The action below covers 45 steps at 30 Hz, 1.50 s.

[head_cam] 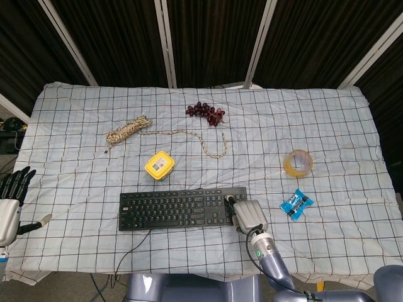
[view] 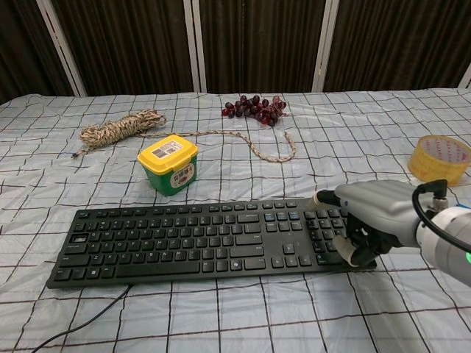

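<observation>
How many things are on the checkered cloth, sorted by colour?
Black: 1, the keyboard
Yellow: 2, the yellow-lidded tub and the tape roll
Tan: 1, the rope
Dark red: 1, the grapes
Blue: 1, the snack packet
Total: 6
</observation>
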{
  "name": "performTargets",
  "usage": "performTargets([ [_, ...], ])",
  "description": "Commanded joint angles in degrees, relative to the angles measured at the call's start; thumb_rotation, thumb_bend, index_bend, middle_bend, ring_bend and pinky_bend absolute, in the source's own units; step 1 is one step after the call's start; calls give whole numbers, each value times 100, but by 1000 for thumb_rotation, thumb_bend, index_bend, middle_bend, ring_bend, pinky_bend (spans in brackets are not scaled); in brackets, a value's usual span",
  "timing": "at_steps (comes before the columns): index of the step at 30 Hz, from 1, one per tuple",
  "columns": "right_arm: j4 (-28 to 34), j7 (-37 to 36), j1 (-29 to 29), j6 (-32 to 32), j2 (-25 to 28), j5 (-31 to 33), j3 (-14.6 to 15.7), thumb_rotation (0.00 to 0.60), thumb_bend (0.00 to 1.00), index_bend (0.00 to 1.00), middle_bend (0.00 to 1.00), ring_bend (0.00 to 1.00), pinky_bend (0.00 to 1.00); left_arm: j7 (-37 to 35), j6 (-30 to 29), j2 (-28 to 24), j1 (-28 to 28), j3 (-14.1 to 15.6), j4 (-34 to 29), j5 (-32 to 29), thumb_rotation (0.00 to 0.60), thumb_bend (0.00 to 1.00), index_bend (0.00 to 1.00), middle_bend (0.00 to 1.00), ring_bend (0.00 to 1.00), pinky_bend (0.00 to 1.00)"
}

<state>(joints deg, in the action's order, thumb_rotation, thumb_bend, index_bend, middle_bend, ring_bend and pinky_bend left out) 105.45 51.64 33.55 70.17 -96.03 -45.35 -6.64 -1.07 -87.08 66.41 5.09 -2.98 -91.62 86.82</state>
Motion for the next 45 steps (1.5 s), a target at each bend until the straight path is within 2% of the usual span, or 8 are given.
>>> performTargets([
  [1,-3,3,33,11,-21,14,12,600,570,152,944,926,775,-10,9,-3,2,-2,0,-7,600,24,0,0,0,0],
  [23,-205,-131,206,59,-207,250,101,600,571,155,945,926,775,-41,2,-10,4,0,-13,7,600,23,0,0,0,0],
  [30,-41,-234,214,463,-1,-378,-9,600,564,156,944,926,775,-208,-125,27,-4,-22,24,116,600,25,0,0,0,0],
  [33,179,-566,73,802,277,-941,-86,600,463,155,932,903,741,-248,-171,50,-13,-5,100,180,600,25,0,0,0,0],
  [36,411,-1001,-138,944,753,-1498,47,600,353,146,767,731,604,-246,-160,48,-11,-2,103,173,600,23,0,0,0,0],
  [39,507,-1506,-345,977,1264,-2096,287,600,286,127,468,439,480,-246,-158,53,-4,1,114,188,600,24,0,0,0,0],
  [41,487,-1822,-518,1018,1705,-2574,548,600,240,74,225,169,305,-225,-144,54,-1,10,106,191,600,24,0,0,0,0],
  [45,106,-2126,-984,1495,2376,-3607,1105,600,166,5,5,0,109,-129,-152,60,-6,34,101,224,600,23,0,0,0,0],
])
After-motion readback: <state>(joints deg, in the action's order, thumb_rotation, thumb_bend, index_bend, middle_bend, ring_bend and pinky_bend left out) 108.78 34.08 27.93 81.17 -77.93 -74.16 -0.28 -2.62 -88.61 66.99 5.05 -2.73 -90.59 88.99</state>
